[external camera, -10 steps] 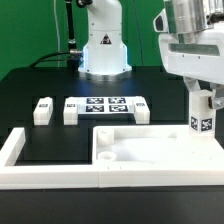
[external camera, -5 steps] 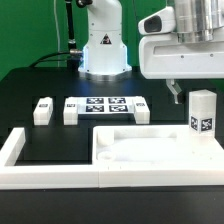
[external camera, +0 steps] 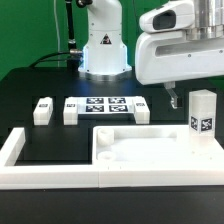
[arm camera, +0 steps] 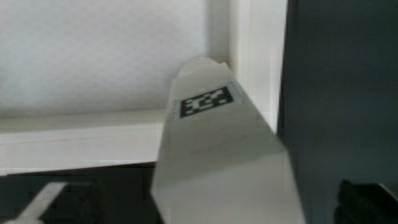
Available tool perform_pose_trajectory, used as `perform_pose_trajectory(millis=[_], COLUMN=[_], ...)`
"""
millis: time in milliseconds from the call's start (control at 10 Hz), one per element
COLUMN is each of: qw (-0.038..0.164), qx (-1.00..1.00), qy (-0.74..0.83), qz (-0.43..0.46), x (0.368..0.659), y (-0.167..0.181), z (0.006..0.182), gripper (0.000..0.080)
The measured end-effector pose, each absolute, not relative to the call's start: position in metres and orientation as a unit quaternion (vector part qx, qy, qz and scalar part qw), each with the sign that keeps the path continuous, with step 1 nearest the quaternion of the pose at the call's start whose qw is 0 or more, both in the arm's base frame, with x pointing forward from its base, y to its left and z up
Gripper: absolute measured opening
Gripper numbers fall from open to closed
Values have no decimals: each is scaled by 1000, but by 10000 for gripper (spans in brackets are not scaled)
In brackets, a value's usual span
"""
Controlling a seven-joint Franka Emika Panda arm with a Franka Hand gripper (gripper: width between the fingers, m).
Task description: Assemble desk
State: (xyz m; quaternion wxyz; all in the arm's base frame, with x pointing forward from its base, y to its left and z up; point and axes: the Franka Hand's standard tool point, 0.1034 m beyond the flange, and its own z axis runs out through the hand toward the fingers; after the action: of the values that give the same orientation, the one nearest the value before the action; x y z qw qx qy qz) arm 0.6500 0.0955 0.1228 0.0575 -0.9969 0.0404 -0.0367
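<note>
the fingers point(external camera: 172, 98) hang spread wide in the upper right of the exterior view, gripping nothing; only one shows clearly there. just below them a leg point(external camera: 203, 115) stands upright at the far corner of the tabletop point(external camera: 140, 152), at the exterior view's right. the wrist view shows this leg between two dark, blurred shapes, probably the fingertips, both clear of it. loose legs point(external camera: 42, 110) flank the marker board point(external camera: 107, 107) on the black worktop point(external camera: 40, 80), left of centre
</note>
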Motion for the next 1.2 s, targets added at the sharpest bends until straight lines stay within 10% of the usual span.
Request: perform_pose_trajectory(millis=[200, 500, 1200], qw=[59, 62, 85], qx=[-996, -986, -840], qy=[63, 151, 536], qz=[-35, -30, 1], x=[650, 650, 648], y=[96, 96, 95], z=[123, 123, 119], gripper=[619, 290, 290])
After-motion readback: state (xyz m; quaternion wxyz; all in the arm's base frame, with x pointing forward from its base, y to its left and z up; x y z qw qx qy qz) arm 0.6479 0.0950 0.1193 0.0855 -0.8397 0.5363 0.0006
